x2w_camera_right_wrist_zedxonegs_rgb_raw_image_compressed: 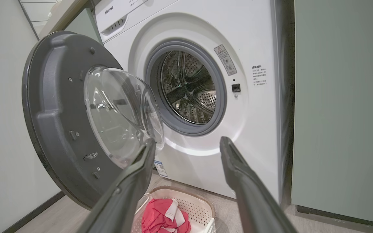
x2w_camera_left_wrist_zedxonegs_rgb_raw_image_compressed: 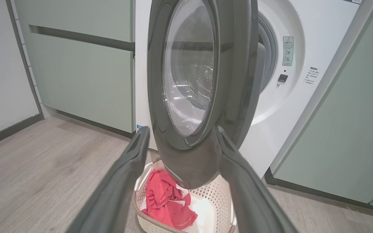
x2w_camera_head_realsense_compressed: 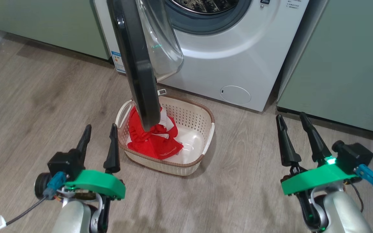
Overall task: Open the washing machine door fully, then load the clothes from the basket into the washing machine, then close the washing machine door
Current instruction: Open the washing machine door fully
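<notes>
The washing machine [x2w_camera_head_realsense_compressed: 238, 58] stands ahead with its door [x2w_camera_head_realsense_compressed: 134, 58] swung out towards me, edge-on, hanging over the basket [x2w_camera_head_realsense_compressed: 202, 116]. The steel drum [x2w_camera_right_wrist_zedxonegs_rgb_raw_image_compressed: 189, 87] looks bare inside. Red clothes [x2w_camera_head_realsense_compressed: 151, 136] with white patches lie in the basket's left half, partly hidden by the door's rim. My left gripper [x2w_camera_head_realsense_compressed: 101, 127] is open, just left of the basket. My right gripper [x2w_camera_head_realsense_compressed: 290, 116] is open too, to the basket's right, holding nothing. In the left wrist view my left gripper [x2w_camera_left_wrist_zedxonegs_rgb_raw_image_compressed: 181, 129] faces the door's outer side [x2w_camera_left_wrist_zedxonegs_rgb_raw_image_compressed: 189, 81], with the clothes [x2w_camera_left_wrist_zedxonegs_rgb_raw_image_compressed: 167, 204] below.
Pale green cabinets [x2w_camera_head_realsense_compressed: 345, 64] flank the washer on both sides. A small round white flap [x2w_camera_head_realsense_compressed: 235, 94] sits low on the washer front. Wood-look floor [x2w_camera_head_realsense_compressed: 28, 97] spreads open to the left. A dark skirting board [x2w_camera_left_wrist_zedxonegs_rgb_raw_image_compressed: 8, 132] runs along the left wall.
</notes>
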{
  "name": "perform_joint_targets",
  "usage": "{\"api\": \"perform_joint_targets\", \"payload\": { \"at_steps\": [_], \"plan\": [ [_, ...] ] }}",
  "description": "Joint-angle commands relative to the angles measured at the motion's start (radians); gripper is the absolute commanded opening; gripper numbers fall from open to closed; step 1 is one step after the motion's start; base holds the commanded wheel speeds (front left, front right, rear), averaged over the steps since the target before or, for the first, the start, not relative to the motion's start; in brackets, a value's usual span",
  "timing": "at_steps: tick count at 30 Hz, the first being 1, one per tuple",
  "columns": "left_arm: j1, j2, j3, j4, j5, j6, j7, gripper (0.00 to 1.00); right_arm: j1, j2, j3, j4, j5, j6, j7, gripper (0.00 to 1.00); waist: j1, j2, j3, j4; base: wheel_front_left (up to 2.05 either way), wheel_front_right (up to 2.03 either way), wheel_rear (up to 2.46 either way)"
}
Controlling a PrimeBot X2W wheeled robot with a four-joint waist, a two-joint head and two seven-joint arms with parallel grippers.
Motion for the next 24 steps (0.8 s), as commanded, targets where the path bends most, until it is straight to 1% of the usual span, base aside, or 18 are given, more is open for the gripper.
{"api": "perform_joint_targets", "payload": {
  "at_steps": [1,13,24],
  "plan": [
    [-0.031,0.011,0.027,-0.031,0.010,-0.004,-0.010,1.00,-0.020,0.008,0.017,-0.033,-0.005,0.000,-0.009,1.00,0.0000,0.0000,0.000,0.001,0.00,0.00,0.00],
    [-0.028,0.011,0.015,-0.019,0.013,0.006,-0.010,1.00,-0.023,0.012,0.017,-0.022,-0.012,0.000,-0.009,1.00,0.0000,0.0000,-0.002,0.005,0.00,0.00,0.00],
    [-0.028,0.011,0.013,-0.016,0.014,0.002,-0.010,1.00,-0.027,0.012,0.021,-0.013,-0.016,0.000,-0.009,1.00,0.0000,0.0000,-0.004,0.004,0.00,0.00,0.00]
  ]
}}
